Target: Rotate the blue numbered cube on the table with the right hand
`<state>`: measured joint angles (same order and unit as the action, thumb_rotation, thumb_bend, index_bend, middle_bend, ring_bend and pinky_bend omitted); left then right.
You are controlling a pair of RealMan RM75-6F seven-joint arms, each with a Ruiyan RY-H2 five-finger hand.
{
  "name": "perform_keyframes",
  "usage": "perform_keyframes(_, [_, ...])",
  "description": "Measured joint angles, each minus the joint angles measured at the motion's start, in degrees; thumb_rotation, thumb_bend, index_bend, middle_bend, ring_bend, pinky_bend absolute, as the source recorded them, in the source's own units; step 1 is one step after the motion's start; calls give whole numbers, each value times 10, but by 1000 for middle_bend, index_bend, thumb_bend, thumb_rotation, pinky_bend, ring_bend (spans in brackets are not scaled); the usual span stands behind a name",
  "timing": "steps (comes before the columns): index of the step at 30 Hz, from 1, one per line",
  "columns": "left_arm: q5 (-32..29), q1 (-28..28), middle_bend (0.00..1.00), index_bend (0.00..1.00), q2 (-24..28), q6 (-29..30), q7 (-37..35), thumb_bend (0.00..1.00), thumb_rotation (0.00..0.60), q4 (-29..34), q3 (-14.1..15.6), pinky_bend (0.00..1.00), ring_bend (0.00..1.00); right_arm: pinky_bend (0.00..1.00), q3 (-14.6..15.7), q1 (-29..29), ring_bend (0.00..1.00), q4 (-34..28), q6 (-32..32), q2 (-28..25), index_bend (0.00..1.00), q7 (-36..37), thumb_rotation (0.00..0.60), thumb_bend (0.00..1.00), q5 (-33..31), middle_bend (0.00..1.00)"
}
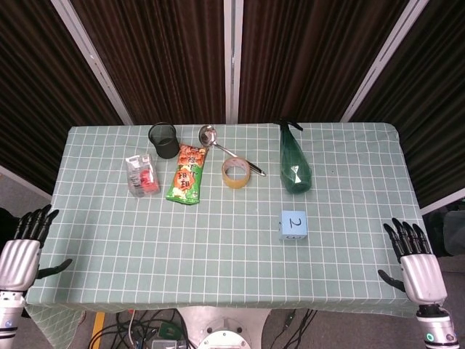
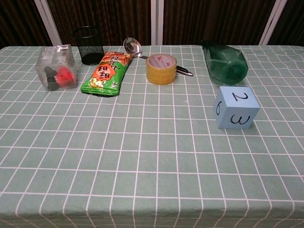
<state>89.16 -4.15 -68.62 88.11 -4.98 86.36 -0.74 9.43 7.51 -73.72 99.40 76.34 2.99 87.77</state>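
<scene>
The blue numbered cube [image 1: 293,225] sits alone on the green checked tablecloth, right of centre, with 2 on its top face. In the chest view the cube [image 2: 236,110] shows 2 on top, 3 facing me and 6 on its left side. My right hand [image 1: 416,265] hangs off the table's front right corner, fingers spread, holding nothing, well apart from the cube. My left hand [image 1: 20,254] is beyond the front left corner, fingers spread and empty. Neither hand shows in the chest view.
A green bottle [image 1: 294,163] lies behind the cube. A tape roll [image 1: 236,173], a ladle [image 1: 218,146], a snack bag [image 1: 187,174], a black mesh cup [image 1: 163,139] and a clear box [image 1: 142,175] line the far half of the table [image 1: 218,247].
</scene>
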Motion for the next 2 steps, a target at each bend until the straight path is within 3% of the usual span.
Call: perform_keyframes(2, [-2,1,0,54,-1,0,-3,0,589,-3,1,0,0,0,-6,-9,0,6,2,4,0,4,600,0,8,0])
